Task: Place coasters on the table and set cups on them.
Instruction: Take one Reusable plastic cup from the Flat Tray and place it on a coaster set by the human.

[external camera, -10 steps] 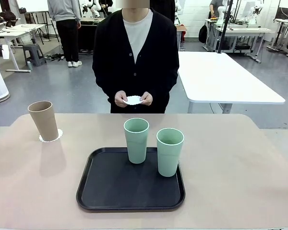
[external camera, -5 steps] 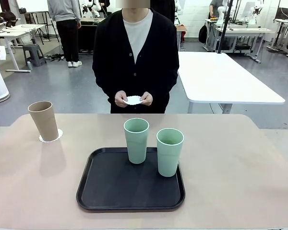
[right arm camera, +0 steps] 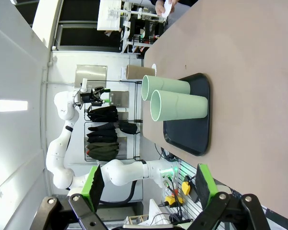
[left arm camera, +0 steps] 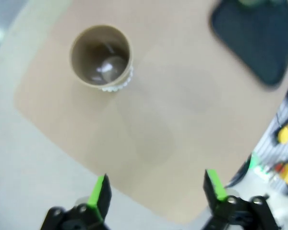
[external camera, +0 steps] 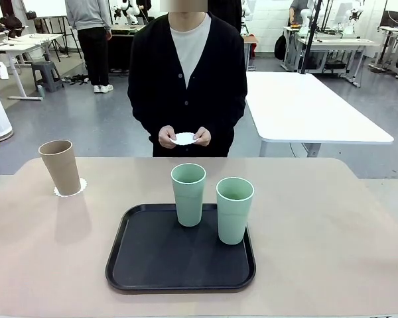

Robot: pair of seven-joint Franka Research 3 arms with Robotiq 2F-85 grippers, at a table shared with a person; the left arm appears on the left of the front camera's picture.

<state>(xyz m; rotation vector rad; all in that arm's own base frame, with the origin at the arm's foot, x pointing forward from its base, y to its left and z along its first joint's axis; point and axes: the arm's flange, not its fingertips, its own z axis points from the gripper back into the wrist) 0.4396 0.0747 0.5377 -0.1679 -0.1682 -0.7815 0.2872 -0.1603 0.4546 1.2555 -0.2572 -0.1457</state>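
A tan-brown cup (external camera: 60,167) stands on a white scalloped coaster (external camera: 71,189) at the far left of the beige table (external camera: 331,225). Two mint-green cups (external camera: 188,194) (external camera: 234,209) stand upright on a black tray (external camera: 159,258) at the table's middle. Across the table, the person holds another coaster (external camera: 184,138) in both hands. My left gripper (left arm camera: 157,189) hangs open high above the table, with the tan cup (left arm camera: 101,57) and its coaster (left arm camera: 119,86) ahead of it. My right gripper (right arm camera: 150,184) is open and empty, off the table's right side, facing the mint cups (right arm camera: 175,106).
The tray (right arm camera: 197,129) takes up the middle front of the table. Bare tabletop lies to its right and between it and the tan cup. A white table (external camera: 305,106) stands behind on the right, beside the person.
Cups, tray and the person's hands have not moved. A green bit at the front view's left edge has shifted slightly.
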